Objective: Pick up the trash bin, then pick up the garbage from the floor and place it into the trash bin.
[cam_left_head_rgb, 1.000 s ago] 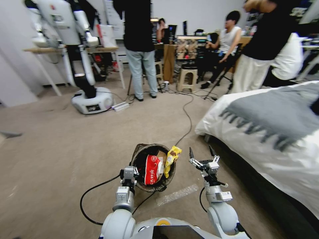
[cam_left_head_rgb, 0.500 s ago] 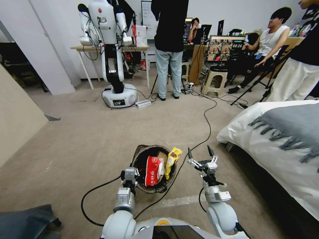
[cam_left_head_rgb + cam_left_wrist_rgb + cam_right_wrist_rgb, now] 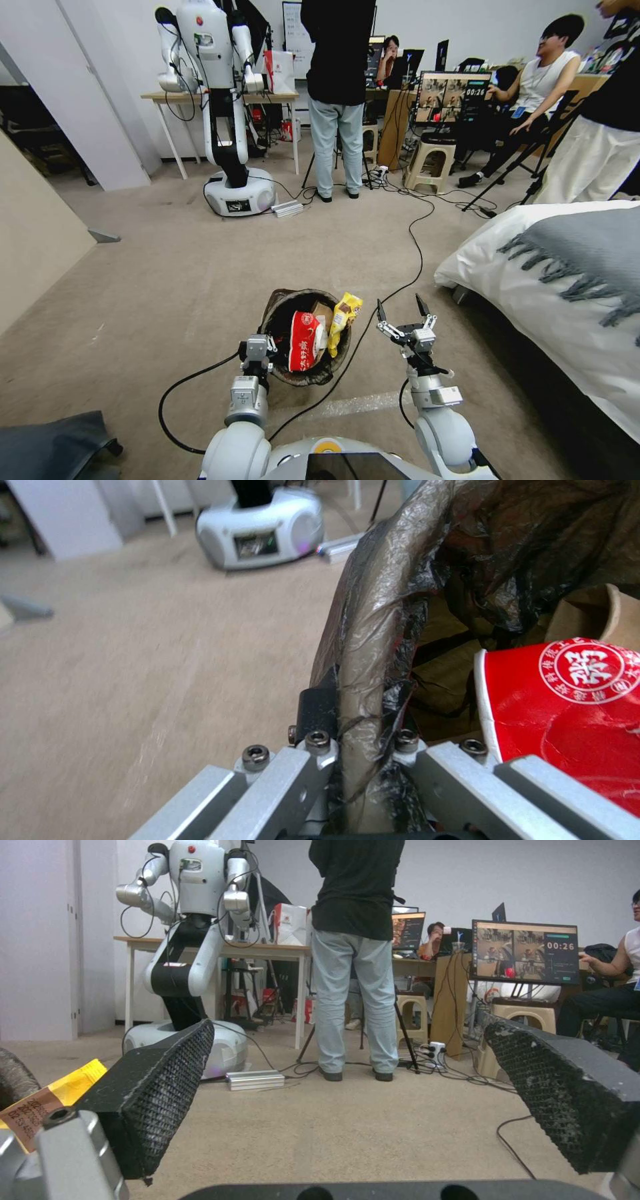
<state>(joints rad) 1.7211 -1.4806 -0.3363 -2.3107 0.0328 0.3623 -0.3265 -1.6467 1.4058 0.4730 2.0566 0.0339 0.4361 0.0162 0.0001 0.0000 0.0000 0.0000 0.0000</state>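
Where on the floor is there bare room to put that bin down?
Bare carpet lies to the robot's left, between the bin and the beige panel. It is crowded on the right: a black cable runs past the bin, and the bed stands close beside the right gripper.

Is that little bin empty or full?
Nearly full: the trash bin holds a red-and-white packet, brown paper and a yellow wrapper poking over its rim.
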